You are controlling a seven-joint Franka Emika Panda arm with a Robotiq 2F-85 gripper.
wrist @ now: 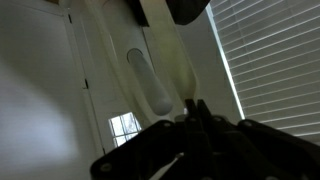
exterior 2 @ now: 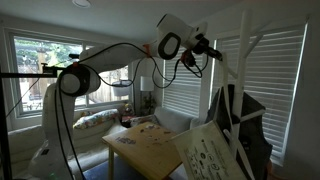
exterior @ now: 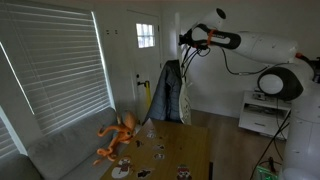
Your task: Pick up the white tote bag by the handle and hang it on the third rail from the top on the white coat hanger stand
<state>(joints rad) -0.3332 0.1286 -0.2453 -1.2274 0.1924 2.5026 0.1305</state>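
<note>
The white tote bag (exterior: 186,95) with a printed front hangs low beside the white coat hanger stand (exterior 2: 243,50), and in an exterior view (exterior 2: 208,155) it is tilted. My gripper (exterior: 184,42) is high up near the top of the stand (exterior 2: 208,50). In the wrist view its fingers (wrist: 195,106) are pressed together on the end of a cream strap (wrist: 175,55), the bag's handle, which runs away from the fingertips. A rounded white peg (wrist: 148,80) of the stand lies right beside the strap. Which rail that peg belongs to, I cannot tell.
A dark jacket (exterior: 168,90) hangs on the same stand (exterior 2: 245,125). A wooden table (exterior: 185,150) with small items stands below (exterior 2: 150,150). An orange octopus toy (exterior: 118,135) sits on a grey sofa (exterior: 60,150). Window blinds (wrist: 270,70) are close behind the stand.
</note>
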